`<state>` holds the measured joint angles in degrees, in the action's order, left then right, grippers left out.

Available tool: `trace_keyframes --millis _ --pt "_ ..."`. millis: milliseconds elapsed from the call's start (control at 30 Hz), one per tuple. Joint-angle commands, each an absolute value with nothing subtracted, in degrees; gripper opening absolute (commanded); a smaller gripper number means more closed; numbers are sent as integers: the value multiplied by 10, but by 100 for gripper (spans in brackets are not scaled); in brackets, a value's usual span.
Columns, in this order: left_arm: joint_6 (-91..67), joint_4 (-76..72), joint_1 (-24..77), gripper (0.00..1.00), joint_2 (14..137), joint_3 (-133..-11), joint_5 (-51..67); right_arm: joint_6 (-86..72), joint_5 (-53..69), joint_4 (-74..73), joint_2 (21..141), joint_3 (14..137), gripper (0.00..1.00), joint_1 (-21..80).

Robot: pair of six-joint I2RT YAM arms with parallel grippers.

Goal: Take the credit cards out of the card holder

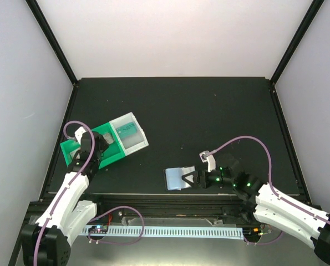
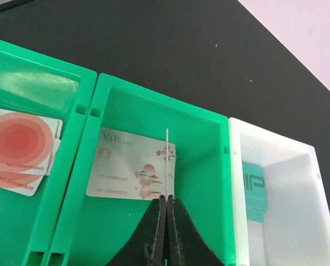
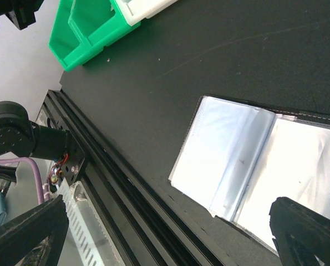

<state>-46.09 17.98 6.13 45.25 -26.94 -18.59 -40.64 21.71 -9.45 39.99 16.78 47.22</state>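
Note:
The card holder (image 1: 176, 178) lies open near the table's front edge, pale blue and translucent; in the right wrist view (image 3: 248, 160) its pockets look empty. My right gripper (image 1: 189, 179) is open at its right edge, fingers spread wide (image 3: 167, 227), holding nothing. My left gripper (image 1: 101, 145) hangs over the green tray (image 1: 70, 148) and is shut (image 2: 167, 198) on a thin card (image 2: 167, 158) seen edge-on. Below it a whitish card with reddish print (image 2: 126, 166) lies in the tray's right compartment. A teal card (image 2: 255, 188) lies in the white bin (image 2: 275, 136).
The green tray's (image 2: 98, 94) left compartment holds cards with red circles (image 2: 20, 144). The white bin (image 1: 123, 117) touches the tray's right end. A black rail (image 3: 115, 188) runs along the table's front edge just beside the holder.

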Motion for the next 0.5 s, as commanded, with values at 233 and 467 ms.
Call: trace_keyframes --millis 233,467 --pt "-461 75 37 1 526 -252 -138 -396 218 -89 406 180 100 473" --pt "-459 36 32 2 567 -250 -133 -387 215 -102 402 182 100 474"
